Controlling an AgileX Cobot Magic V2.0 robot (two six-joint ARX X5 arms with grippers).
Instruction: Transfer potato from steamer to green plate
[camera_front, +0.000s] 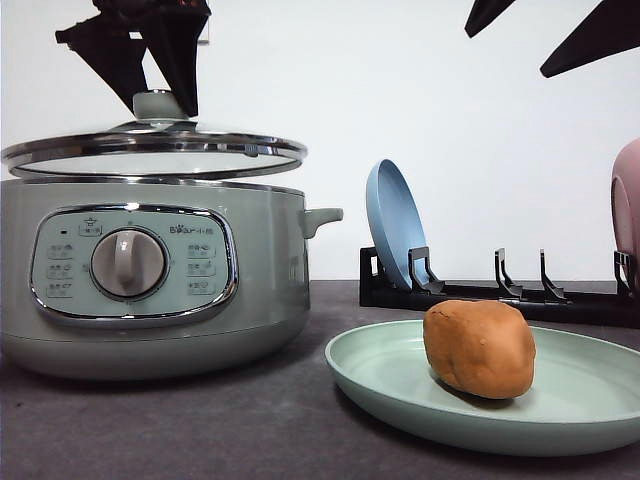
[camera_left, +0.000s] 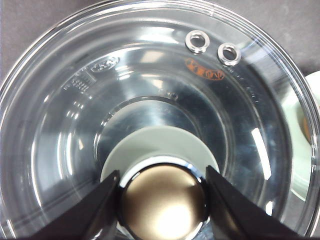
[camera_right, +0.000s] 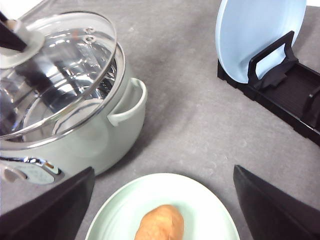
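1. The large pale sage-green electric steamer (camera_front: 150, 280) carries a small brand mark reading roughly "Bear" on its silver-rimmed button panel (camera_front: 195, 230).
2. The round glass lid (camera_left: 150, 100) bears an orange printed mark (camera_left: 204, 70) and embossed lettering (camera_left: 102, 64), both illegible.

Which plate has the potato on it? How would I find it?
Start at the big sage-green steamer on the left of the table. The green plate lies flat just to its right, with the orange-brown potato on it. The blue plate and pink plate stand upright in the black rack behind.
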